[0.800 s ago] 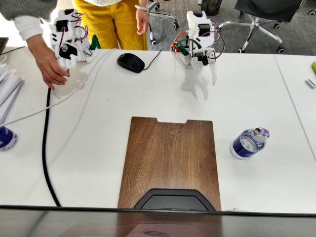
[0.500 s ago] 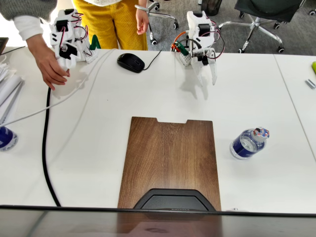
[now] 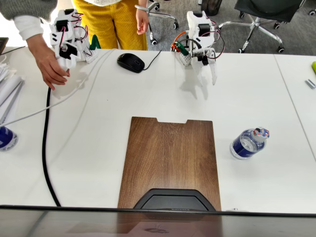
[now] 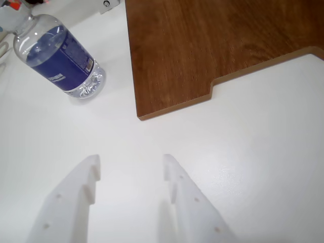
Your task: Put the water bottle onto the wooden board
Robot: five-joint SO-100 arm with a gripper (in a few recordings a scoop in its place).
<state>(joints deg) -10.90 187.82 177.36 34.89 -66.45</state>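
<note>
The water bottle [image 3: 248,143], clear with a dark blue label and a speckled white cap, stands upright on the white table, right of the wooden board [image 3: 170,158]. The board lies flat in the table's middle, its notched short edge toward the arm. My white gripper [image 3: 206,79] is part open, low at the table's far side, well back from both, with nothing between its fingers. In the wrist view the gripper [image 4: 130,158] points mostly forward over bare table, the bottle [image 4: 58,58] sits at upper left and the board's notched edge [image 4: 217,45] at upper right.
A black mouse [image 3: 131,62] lies left of my arm. A black cable [image 3: 46,148] and white cables run down the left side, where a person's hand [image 3: 52,69] rests. A dark blue round object [image 3: 6,137] sits at the left edge, a black plastic piece [image 3: 174,200] on the board's near end.
</note>
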